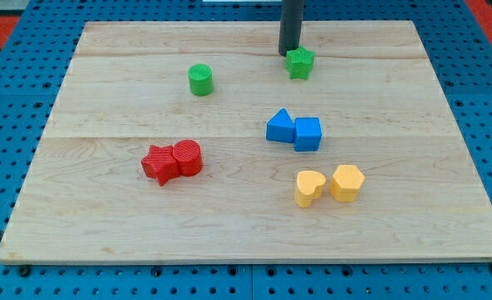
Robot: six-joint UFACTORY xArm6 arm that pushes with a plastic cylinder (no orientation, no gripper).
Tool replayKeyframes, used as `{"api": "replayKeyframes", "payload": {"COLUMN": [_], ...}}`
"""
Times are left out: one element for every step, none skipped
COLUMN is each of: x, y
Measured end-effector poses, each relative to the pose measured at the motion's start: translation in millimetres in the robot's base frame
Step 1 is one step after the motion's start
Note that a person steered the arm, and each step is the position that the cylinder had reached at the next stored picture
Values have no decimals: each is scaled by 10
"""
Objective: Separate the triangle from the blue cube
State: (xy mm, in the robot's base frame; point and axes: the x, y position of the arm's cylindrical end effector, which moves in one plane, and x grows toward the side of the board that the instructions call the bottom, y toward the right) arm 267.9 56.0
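A blue triangle (280,127) and a blue cube (308,133) sit side by side and touching, a little right of the board's middle, the triangle on the left. My tip (288,53) is near the view's top, at the upper left edge of a green star block (300,62). The tip is well above the blue pair and apart from them.
A green cylinder (200,80) stands at the upper left. A red star (158,163) and a red cylinder (187,157) touch at the lower left. A yellow heart (309,187) and a yellow hexagon (347,182) sit below the blue pair. The wooden board (104,208) lies on a blue pegboard.
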Motion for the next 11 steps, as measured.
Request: {"api": "replayKeyframes", "payload": {"x": [-357,-213,251,1119,1584,1703,1733,1712,1689,1726,1618], "y": [-234,702,1648,1674,961,87,-943,-1601,-2062,-1878,-1454]}}
